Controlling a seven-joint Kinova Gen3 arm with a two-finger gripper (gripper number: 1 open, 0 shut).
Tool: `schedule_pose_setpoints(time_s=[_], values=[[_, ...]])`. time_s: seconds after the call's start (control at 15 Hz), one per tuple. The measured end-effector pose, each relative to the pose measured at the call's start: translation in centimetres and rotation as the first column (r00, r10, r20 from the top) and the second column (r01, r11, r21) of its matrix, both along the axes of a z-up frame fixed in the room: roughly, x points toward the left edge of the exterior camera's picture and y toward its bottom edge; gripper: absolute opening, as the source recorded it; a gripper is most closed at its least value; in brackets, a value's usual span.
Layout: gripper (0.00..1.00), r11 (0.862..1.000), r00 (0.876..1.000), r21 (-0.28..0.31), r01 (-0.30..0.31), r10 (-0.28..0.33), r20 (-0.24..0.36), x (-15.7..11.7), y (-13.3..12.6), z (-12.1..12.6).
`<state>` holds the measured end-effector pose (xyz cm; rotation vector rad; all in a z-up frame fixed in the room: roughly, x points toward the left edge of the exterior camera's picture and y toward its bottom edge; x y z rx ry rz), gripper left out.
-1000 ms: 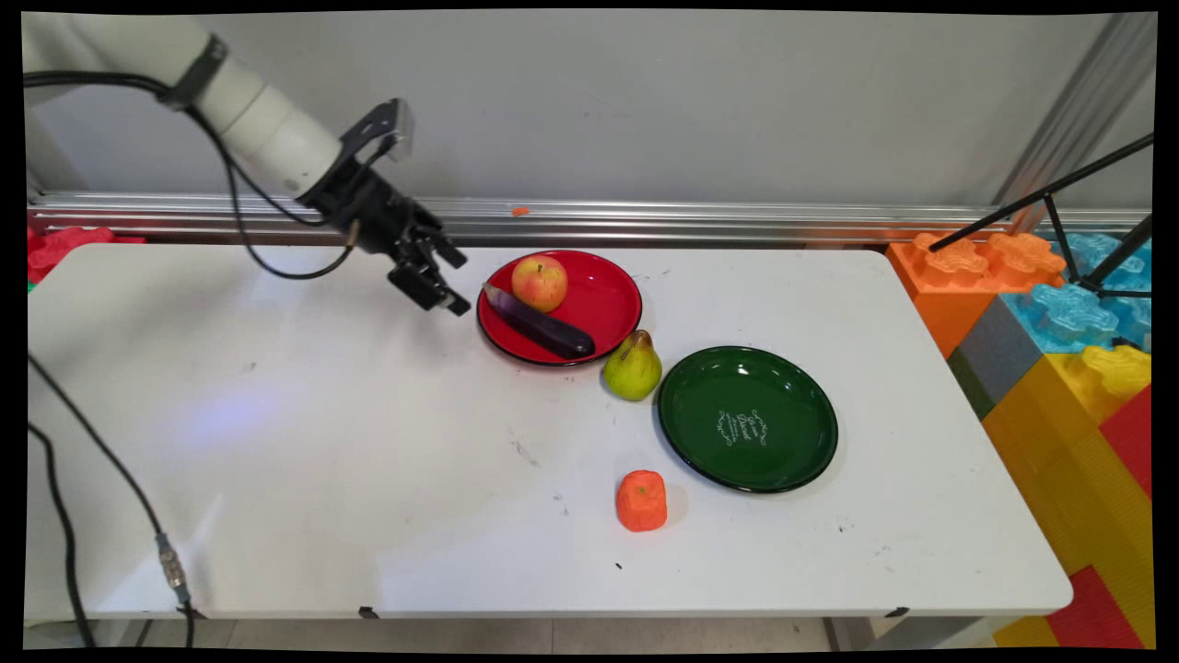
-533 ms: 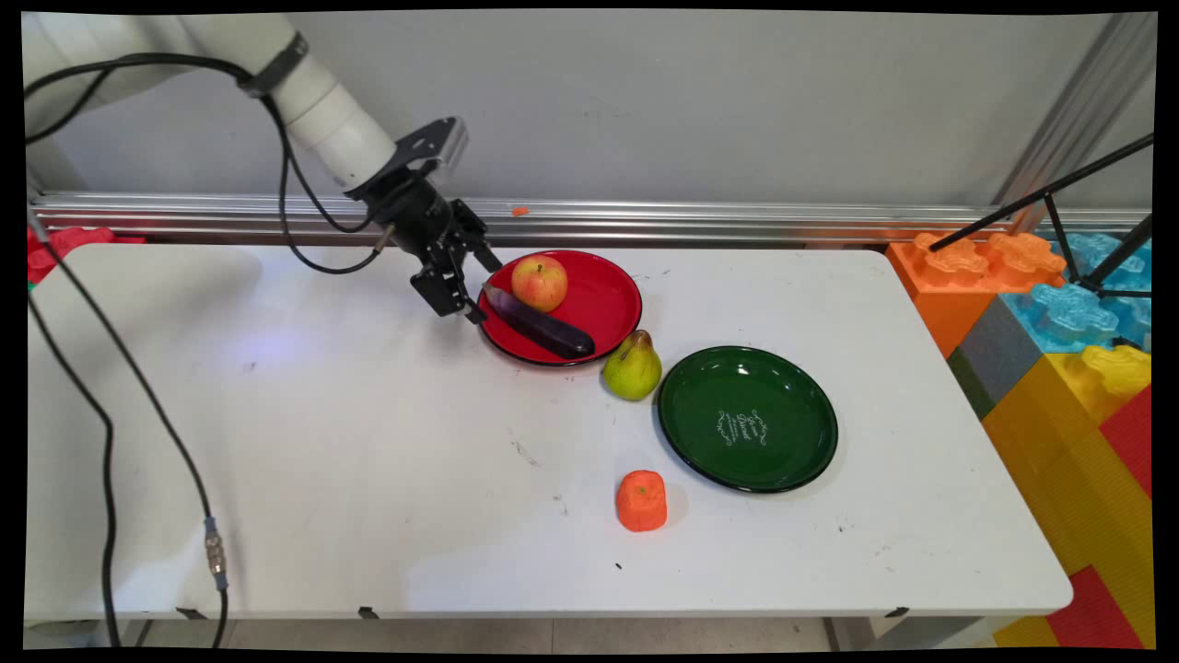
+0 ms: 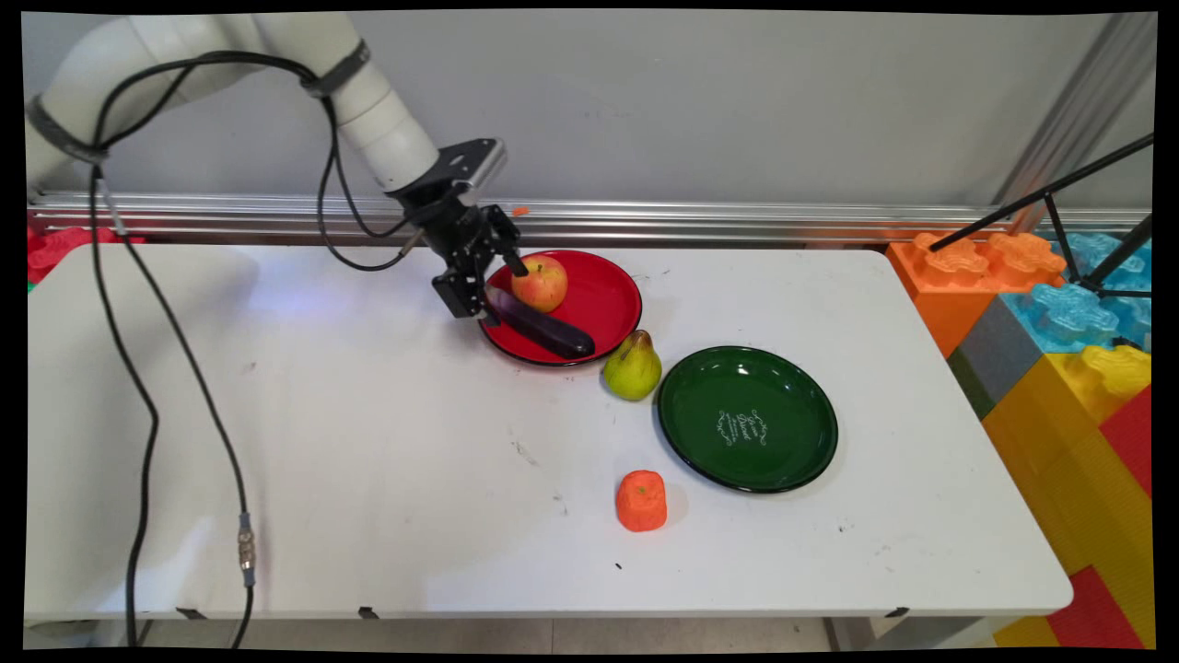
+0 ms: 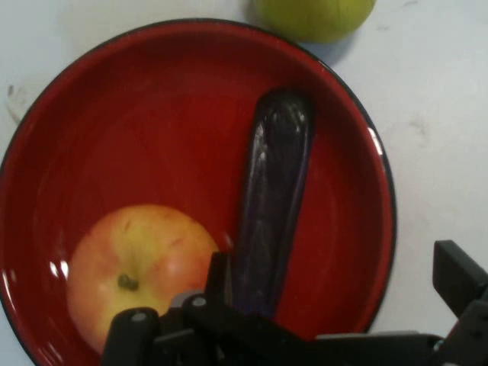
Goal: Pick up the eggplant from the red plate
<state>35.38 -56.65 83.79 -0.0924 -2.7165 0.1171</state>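
Observation:
My black gripper hangs open over the left edge of a red plate. A dark purple eggplant lies slantwise in that plate, and its near end sits between my fingers. A red-yellow apple rests beside it, close to one finger. In the hand view the eggplant runs up from my gripper, the apple lies to its left on the plate, and a green pear shows at the top edge.
The pear stands on the table between the red plate and a green plate. A small orange fruit sits nearer the front. Big coloured blocks and black tripod legs crowd the right end.
The gripper has travelled right and slightly down, from left of the red plate to over its left rim at the eggplant's end. Nothing on the table has moved.

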Motion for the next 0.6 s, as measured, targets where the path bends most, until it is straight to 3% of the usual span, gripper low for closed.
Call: schedule_pose_setpoints(time_s=[0.6], values=[[1.00,0.986,0.986,-0.046,0.160,-0.158,0.054,-2.9,-2.6,-2.4]])
